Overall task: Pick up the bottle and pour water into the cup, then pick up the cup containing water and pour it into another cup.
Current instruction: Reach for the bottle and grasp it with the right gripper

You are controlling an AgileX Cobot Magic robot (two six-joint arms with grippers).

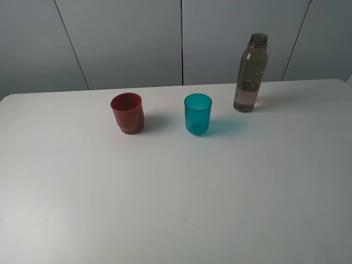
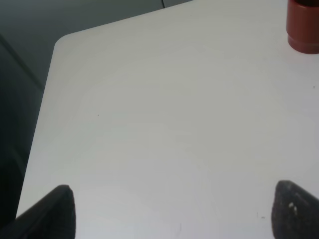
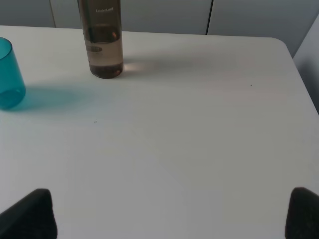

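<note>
Left end effector (image 2: 174, 214): wide open, holds nothing.
Red cup (image 1: 127, 113): on the table (image 1: 176, 209), left of the teal cup (image 1: 197, 114).
Bottle (image 1: 250, 74): right of the teal cup, a bit farther back, standing straight up.
Right end effector (image 3: 167, 214): wide open and empty. The bottle is ahead of it, so this arm looks nearer.
High view: shows all three things but no arms.
Right wrist view: cuts off the bottle's top.

L tool (image 2: 177, 213) spread wide, R tool (image 3: 167, 214) too
</note>
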